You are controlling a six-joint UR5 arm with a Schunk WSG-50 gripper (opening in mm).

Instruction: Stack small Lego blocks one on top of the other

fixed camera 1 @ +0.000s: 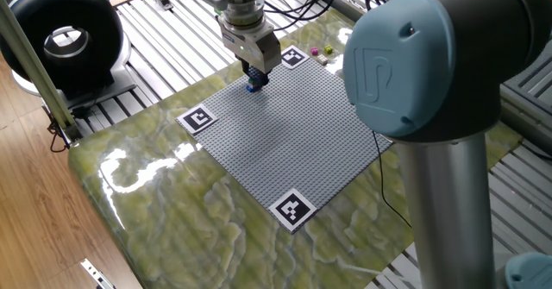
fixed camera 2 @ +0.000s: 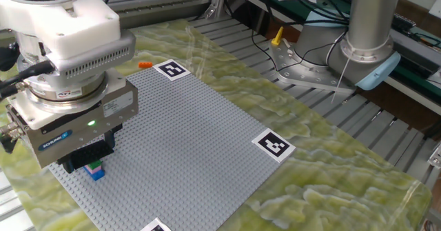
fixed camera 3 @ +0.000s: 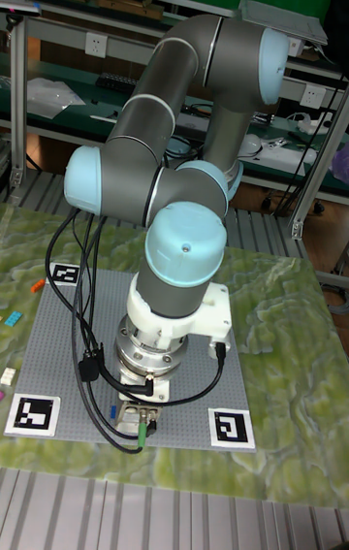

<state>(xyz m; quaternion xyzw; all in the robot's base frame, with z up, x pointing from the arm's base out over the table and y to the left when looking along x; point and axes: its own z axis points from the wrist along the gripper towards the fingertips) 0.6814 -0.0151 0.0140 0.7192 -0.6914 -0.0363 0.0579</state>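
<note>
A short stack of small Lego blocks [fixed camera 2: 95, 169], green on pink on dark blue, stands near the left corner of the grey baseplate [fixed camera 2: 193, 131]. In one fixed view only the stack's blue base [fixed camera 1: 254, 85] shows. My gripper [fixed camera 2: 87, 156] is down at the stack, its black fingers closed on the stack's top. In one fixed view the gripper [fixed camera 1: 255, 71] sits right at the top of the stack. The tall fixed view hides most of the stack behind the wrist [fixed camera 3: 145, 366].
Loose bricks lie off the plate: an orange one [fixed camera 2: 145, 64], pink [fixed camera 1: 316, 52] and green [fixed camera 1: 328, 50] ones, orange [fixed camera 3: 37, 285] and cyan [fixed camera 3: 16, 318] ones. Marker tags [fixed camera 1: 292, 208] [fixed camera 2: 273, 145] mark the plate corners. The arm's large elbow [fixed camera 1: 414, 65] blocks the right side.
</note>
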